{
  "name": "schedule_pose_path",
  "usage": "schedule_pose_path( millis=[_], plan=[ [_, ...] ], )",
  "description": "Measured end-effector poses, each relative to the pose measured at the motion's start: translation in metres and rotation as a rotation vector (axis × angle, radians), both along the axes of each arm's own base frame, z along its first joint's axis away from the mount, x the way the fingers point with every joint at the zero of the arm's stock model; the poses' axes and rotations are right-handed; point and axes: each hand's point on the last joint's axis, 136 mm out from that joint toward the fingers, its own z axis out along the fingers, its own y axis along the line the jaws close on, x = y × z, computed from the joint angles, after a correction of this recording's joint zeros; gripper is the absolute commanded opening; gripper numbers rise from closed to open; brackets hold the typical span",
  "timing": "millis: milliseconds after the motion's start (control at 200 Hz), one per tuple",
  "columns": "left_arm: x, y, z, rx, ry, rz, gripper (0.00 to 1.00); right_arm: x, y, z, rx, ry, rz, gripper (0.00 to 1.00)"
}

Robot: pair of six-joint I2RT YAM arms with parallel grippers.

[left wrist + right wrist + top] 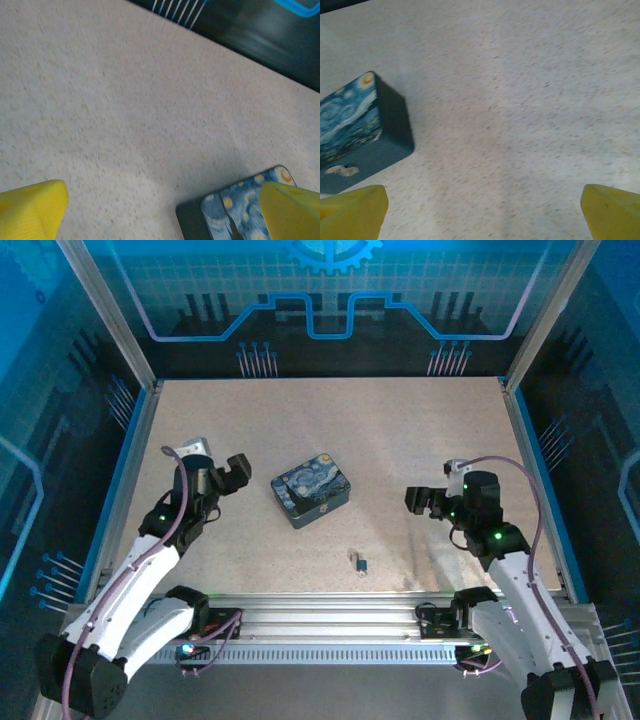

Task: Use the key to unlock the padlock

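Just toward the arms from the rectangular blue-and-yellow starry-night tin box, slightly right, lies the tiny dark padlock; the key is too small to tell apart from it. The right gripper, jaws wide and empty, sits nearer than the left gripper, likewise spread and empty.

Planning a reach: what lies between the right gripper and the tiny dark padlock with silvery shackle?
Bare speckled tabletop only, top view, from right gripper to padlock.
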Motion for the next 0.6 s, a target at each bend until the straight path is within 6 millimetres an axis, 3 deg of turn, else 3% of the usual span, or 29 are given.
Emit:
schedule_pose_path(
  millis=[300,600],
  plan=[
    [0.007,0.015,-0.014,0.15,-0.068,0.023,0.99,0.014,-0.033,-0.02,-0.175,-0.151,-0.1,1.0],
    [0.012,0.023,-0.066,0.295,-0.041,0.013,0.99,0.036,-0.046,-0.036,-0.236,-0.186,-0.156,1.0]
  ],
)
